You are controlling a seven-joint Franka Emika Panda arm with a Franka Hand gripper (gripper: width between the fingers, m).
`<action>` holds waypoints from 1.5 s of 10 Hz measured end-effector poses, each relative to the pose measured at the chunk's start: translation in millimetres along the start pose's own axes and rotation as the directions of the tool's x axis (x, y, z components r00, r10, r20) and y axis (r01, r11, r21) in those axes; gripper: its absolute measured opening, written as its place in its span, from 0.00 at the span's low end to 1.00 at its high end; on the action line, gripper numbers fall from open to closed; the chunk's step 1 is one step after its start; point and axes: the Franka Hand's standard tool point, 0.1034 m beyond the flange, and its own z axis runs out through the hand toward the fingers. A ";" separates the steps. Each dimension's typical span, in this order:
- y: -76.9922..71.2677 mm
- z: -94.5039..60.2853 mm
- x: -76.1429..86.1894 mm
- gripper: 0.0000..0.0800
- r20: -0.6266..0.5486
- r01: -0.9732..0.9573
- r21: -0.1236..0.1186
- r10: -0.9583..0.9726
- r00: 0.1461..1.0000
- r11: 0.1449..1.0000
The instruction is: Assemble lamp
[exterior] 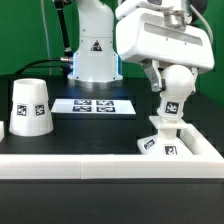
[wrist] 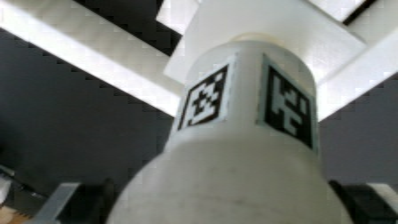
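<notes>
My gripper (exterior: 168, 84) is shut on the white ball-topped bulb (exterior: 171, 103), which stands upright with a tag facing the camera. The bulb's lower end meets the flat square base (exterior: 160, 141), which lies in the corner of the white rails at the exterior view's right. I cannot tell whether the bulb is seated. In the wrist view the bulb (wrist: 240, 120) fills the middle between my dark fingers (wrist: 71, 205), and the base (wrist: 249, 25) shows beyond its far end. The cone shade (exterior: 29, 106) stands alone at the exterior view's left.
The marker board (exterior: 92, 105) lies flat on the black table behind the middle. A long white rail (exterior: 70, 165) runs along the front and another (exterior: 203, 145) along the right. The robot's base (exterior: 93, 50) stands at the back.
</notes>
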 end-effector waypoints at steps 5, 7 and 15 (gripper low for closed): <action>0.8 -0.7 -2.4 0.72 -0.051 -0.001 -0.029 -0.001 0.999 1.000; 0.0 0.4 -4.1 0.84 -0.045 -0.001 -0.026 0.000 0.999 1.000; 4.4 -25.4 -1.4 0.87 -0.030 -0.015 -0.021 0.014 0.999 1.000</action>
